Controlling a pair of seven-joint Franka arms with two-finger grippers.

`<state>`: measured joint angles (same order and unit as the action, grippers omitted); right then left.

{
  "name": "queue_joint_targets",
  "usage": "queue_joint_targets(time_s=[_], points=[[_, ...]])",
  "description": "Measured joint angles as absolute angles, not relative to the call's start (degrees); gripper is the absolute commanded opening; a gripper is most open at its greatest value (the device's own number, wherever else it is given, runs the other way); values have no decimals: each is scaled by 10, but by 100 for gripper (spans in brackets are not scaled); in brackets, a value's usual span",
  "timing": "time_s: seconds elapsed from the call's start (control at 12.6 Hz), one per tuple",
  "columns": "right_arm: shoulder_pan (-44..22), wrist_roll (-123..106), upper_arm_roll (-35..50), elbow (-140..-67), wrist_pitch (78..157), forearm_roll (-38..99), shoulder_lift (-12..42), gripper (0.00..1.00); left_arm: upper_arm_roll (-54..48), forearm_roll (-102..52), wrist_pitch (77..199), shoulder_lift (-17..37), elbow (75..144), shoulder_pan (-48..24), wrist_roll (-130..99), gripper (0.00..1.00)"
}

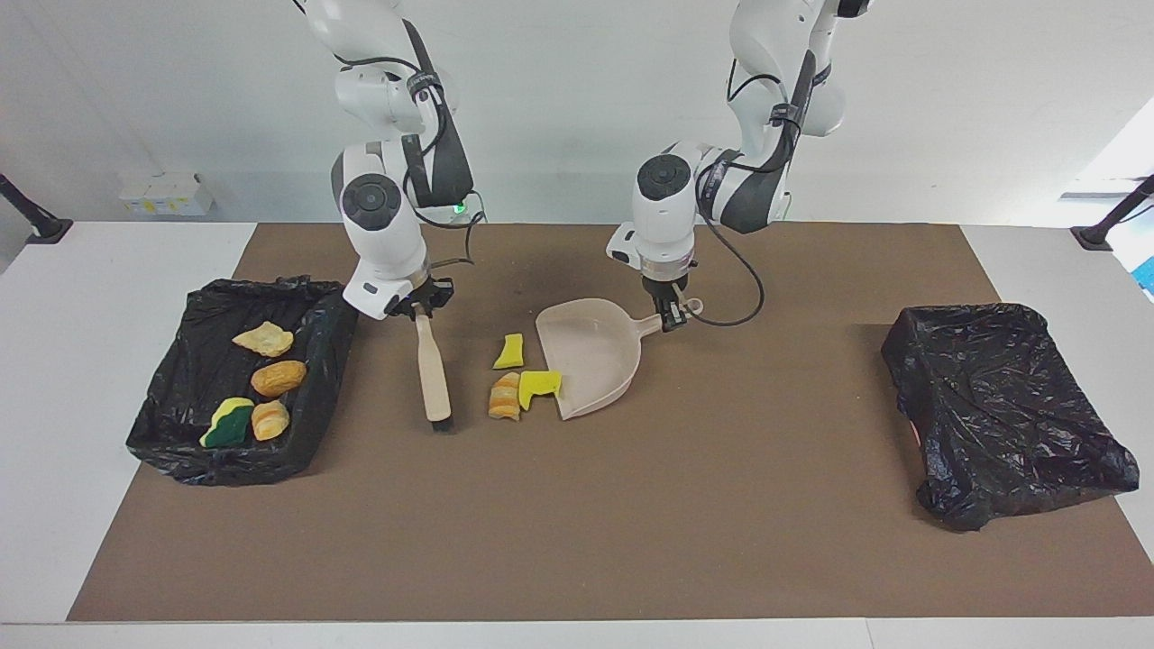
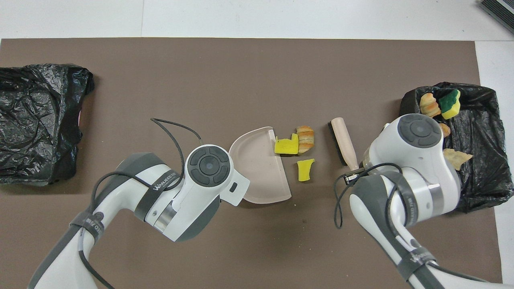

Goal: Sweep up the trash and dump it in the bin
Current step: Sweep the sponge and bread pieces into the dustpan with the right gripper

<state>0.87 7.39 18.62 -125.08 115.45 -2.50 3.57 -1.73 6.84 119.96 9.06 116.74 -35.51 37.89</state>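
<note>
- The right gripper (image 1: pixel 416 307), at centre-left of the facing view, is clamped on the handle of the beige brush (image 1: pixel 432 370), whose bristle end rests on the brown mat (image 1: pixel 577 523), apart from the loose scraps.
- The left gripper (image 1: pixel 672 315), just right of centre in the facing view, is closed on the handle of the beige dustpan (image 1: pixel 590 356), which lies flat with its open mouth toward the scraps.
- Three scraps lie loose on the mat at the centre of the frame: a striped orange bread lump (image 1: pixel 504 397), a yellow sponge chunk (image 1: pixel 539 385) touching the pan's lip, and a smaller yellow piece (image 1: pixel 510 351) just above them.
- None of the three looks fully inside the pan; the larger sponge chunk seems to sit at its edge.
- Four scraps already lie in the black-lined bin (image 1: pixel 180 433) at the left of the facing view: a tan flake (image 1: pixel 263 339), a brown lump (image 1: pixel 278 378), a green-backed sponge (image 1: pixel 227 424) and a small bread piece (image 1: pixel 270 420).
- A second black-lined bin (image 1: pixel 1001 410) at the right shows no scraps in either view.
- By this count, roughly half the trash is binned; the remaining three need sweeping into the pan and dumping.
</note>
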Motion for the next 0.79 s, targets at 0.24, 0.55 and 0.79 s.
queue_joint_targets(time_s=[0.24, 0.55, 0.79], points=[[-57, 146, 189, -1255, 1188, 20, 37, 0, -17, 68, 1200, 91, 1168, -355, 379, 0], [-127, 169, 191, -1246, 1204, 127, 41, 0, -16, 68, 1200, 91, 1169, -355, 379, 0], [-145, 169, 190, -1209, 1202, 170, 52, 0, -16, 68, 1200, 91, 1169, -355, 379, 0]])
